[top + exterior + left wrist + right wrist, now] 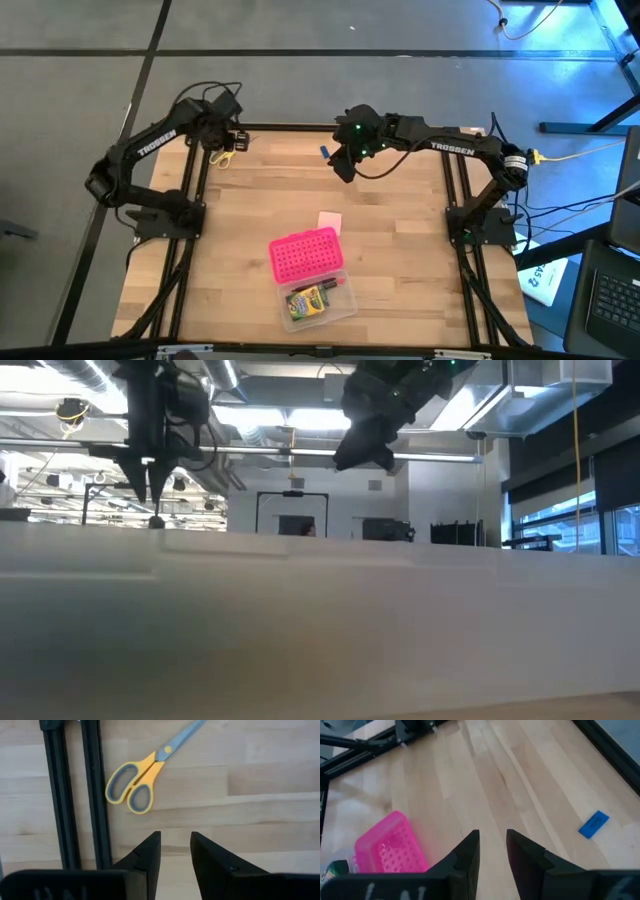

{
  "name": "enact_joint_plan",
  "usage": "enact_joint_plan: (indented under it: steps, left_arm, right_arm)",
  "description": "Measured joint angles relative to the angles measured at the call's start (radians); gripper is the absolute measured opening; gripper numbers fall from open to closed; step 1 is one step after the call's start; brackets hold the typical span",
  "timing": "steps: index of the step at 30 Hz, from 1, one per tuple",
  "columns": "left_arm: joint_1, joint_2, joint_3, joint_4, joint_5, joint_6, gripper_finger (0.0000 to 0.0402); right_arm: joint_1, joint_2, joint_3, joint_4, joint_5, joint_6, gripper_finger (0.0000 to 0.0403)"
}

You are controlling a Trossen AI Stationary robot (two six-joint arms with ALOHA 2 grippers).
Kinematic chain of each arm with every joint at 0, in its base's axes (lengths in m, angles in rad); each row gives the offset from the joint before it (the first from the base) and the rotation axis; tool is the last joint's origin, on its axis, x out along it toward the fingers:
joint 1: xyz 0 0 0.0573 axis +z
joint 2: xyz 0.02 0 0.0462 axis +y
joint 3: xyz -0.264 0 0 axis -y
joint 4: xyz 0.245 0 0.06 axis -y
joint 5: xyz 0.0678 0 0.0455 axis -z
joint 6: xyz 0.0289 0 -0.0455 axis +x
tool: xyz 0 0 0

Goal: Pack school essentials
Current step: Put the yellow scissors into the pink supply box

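Note:
Yellow-handled scissors (137,782) lie flat on the wood at the table's far left, beside the black frame rails (95,795). My left gripper (175,836) hangs above them, a little toward their handle side, pointing down, slightly open and holding nothing. It is also in the high view, my left gripper (232,140) just beyond the scissors (222,158). My right gripper (492,834) hovers over the far middle, slightly open, nothing between its fingers. A tiny blue piece (593,824) lies near it. The pale pink pad (329,221) lies mid-table.
A bright pink dotted box (305,255) lies open at the near middle. Its clear half (340,308) holds a yellow-green crayon box (311,299) and a thin red pen (341,281). Bare wood (400,250) stretches between the box and the far edge.

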Motion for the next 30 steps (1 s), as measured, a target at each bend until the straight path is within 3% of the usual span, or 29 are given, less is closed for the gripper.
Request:
enact_joint_plan:
  steps: [16, 21, 30]
  left_arm:
    - [0.065, 0.305, 0.000, 0.033, 0.006, 0.157, 0.0098]
    - [0.089, 0.326, -0.022, 0.057, -0.001, 0.183, 0.0098]
    - [0.090, 0.305, -0.202, 0.236, 0.004, 0.229, 0.0098]
  right_arm:
    - [0.000, 0.000, 0.000, 0.010, 0.001, 0.035, 0.0099]
    - [0.000, 0.000, 0.000, 0.010, 0.019, 0.050, 0.0099]
    - [0.000, 0.000, 0.000, 0.010, 0.053, 0.051, 0.0099]
